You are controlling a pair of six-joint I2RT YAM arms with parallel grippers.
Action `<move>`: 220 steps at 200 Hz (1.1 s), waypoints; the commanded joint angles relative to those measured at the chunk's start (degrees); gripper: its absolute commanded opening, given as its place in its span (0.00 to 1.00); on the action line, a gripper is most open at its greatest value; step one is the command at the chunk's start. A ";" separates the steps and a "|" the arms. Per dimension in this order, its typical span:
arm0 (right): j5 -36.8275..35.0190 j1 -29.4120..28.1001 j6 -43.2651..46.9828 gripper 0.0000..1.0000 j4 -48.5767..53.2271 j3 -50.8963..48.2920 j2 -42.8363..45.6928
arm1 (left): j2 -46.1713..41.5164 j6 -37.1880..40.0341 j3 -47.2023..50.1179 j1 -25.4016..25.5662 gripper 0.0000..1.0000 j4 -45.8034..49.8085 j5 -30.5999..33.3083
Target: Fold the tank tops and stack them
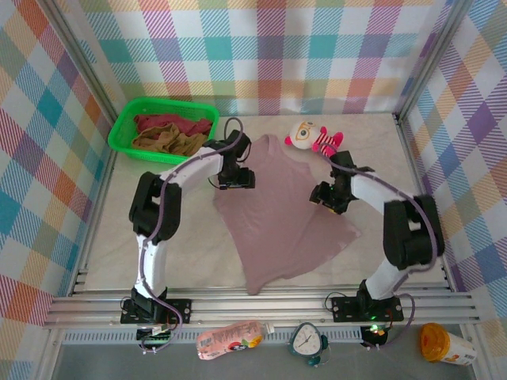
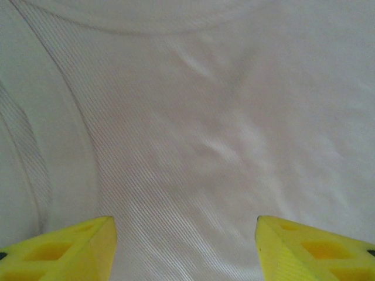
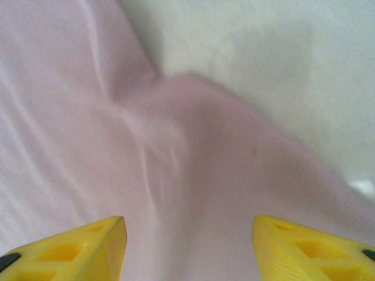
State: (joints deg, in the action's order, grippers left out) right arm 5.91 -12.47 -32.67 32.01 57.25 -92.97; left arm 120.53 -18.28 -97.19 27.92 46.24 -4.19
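The dusty mauve-pink tank top (image 1: 277, 214) lies spread flat in the middle of the table, straps toward the back. My left gripper (image 1: 238, 179) hovers over its upper left edge. In the left wrist view this gripper (image 2: 186, 246) is open, its yellow fingertips (image 2: 76, 249) wide apart above ribbed cloth (image 2: 222, 117). My right gripper (image 1: 326, 195) sits over the top's right edge. It is also open (image 3: 188, 246), with pink fabric (image 3: 193, 158) and its curved edge below. The tan-brown top (image 1: 166, 142) and maroon-red top (image 1: 170, 121) lie bunched in the green basket (image 1: 127, 131).
A pink-and-white plush toy (image 1: 314, 138) lies behind the right gripper, near the tank top's strap. Plaid walls close in the table on three sides. Below the front rail lie a pouch (image 1: 230, 339), a small clock (image 1: 307, 340) and an orange-capped bottle (image 1: 446, 343).
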 commanded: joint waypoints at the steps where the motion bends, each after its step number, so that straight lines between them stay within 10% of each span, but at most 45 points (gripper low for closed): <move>1: 3.28 -0.94 -6.50 0.59 1.54 -5.20 6.44 | 5.11 5.13 -4.61 -2.31 0.63 1.57 1.38; 81: 0.06 0.46 -7.81 0.64 -0.11 -10.98 6.01 | 0.09 1.10 9.61 -2.22 0.59 -0.32 -2.16; 220: 8.33 0.60 9.73 0.65 1.61 13.93 -18.25 | -29.17 -25.88 45.20 3.80 0.61 -6.94 1.73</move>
State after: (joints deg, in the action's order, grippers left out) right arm 10.76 -11.00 -28.73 33.71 66.89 -106.00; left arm 95.18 -36.56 -55.42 29.41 38.63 -3.31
